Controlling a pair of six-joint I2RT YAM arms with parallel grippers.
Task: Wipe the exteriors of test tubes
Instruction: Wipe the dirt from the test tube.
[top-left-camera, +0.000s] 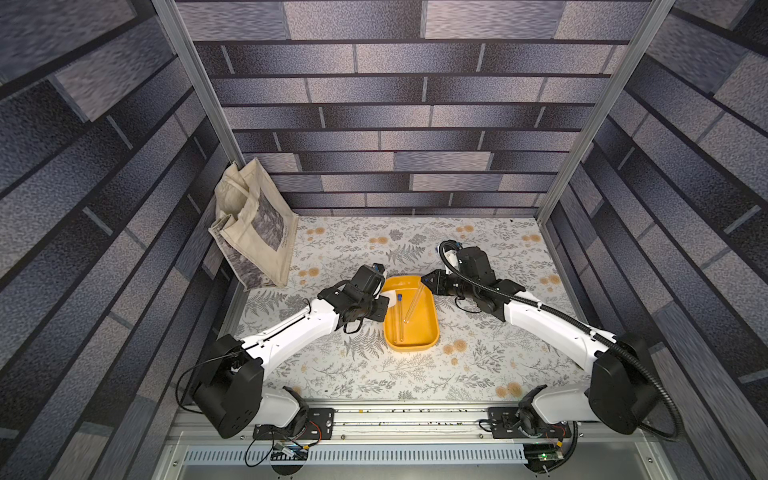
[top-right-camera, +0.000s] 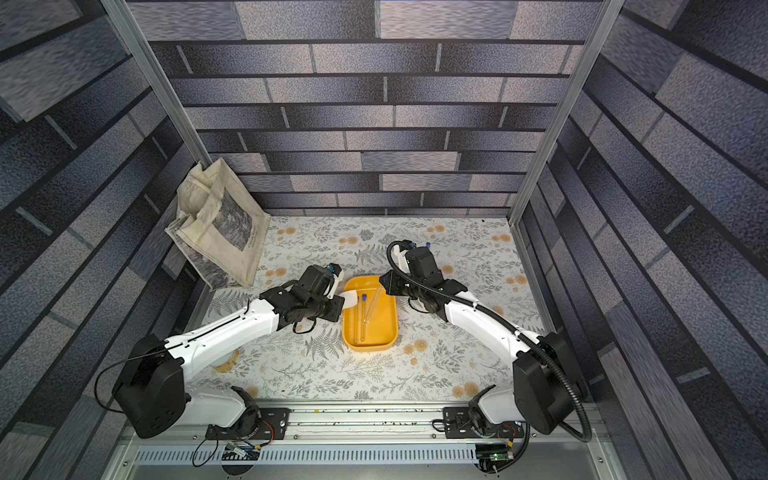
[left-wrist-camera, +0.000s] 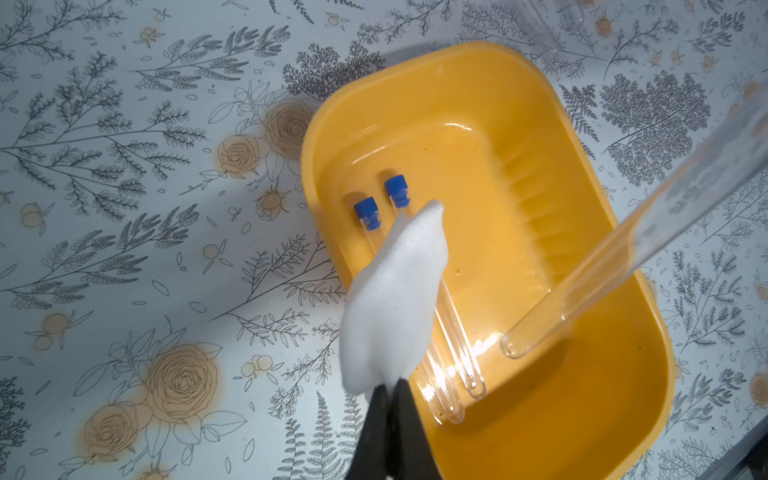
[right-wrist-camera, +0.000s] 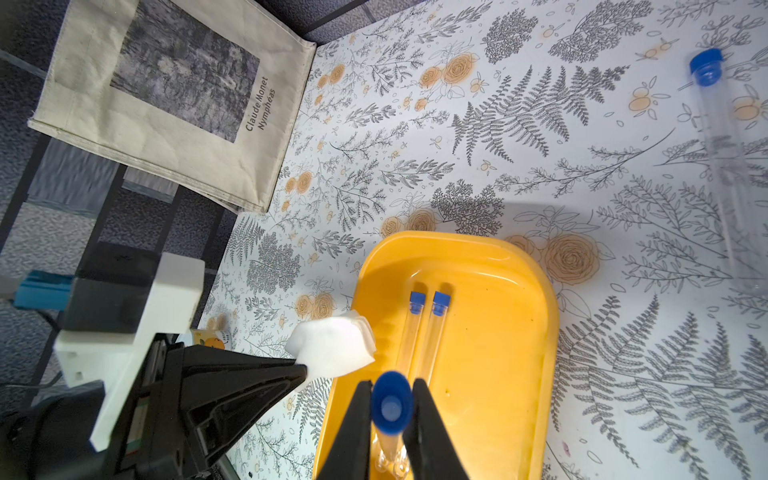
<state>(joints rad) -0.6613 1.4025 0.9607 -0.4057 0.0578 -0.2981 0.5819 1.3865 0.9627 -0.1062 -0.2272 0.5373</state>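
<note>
Right end effector (right-wrist-camera: 390, 397) is gripping a clear, blue-capped tube (left-wrist-camera: 615, 266); left end effector (left-wrist-camera: 388, 388) is pinching a white cloth (left-wrist-camera: 395, 299); 2 tubes (right-wrist-camera: 432, 332) are lying in the tray (left-wrist-camera: 519, 83).

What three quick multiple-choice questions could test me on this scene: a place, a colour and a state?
1. Where do the two loose test tubes lie?
A) in a metal rack
B) in the yellow tray
C) in a glass beaker

2. What colour are their caps?
A) blue
B) red
C) green

3. What is the left gripper doing?
A) standing open, empty
B) shut on a pencil
C) shut on the white cloth

Answers:
1 B: both lie side by side on the tray's floor.
2 A: both caps show blue in the wrist views.
3 C: its jaws pinch the cloth's edge.
</note>
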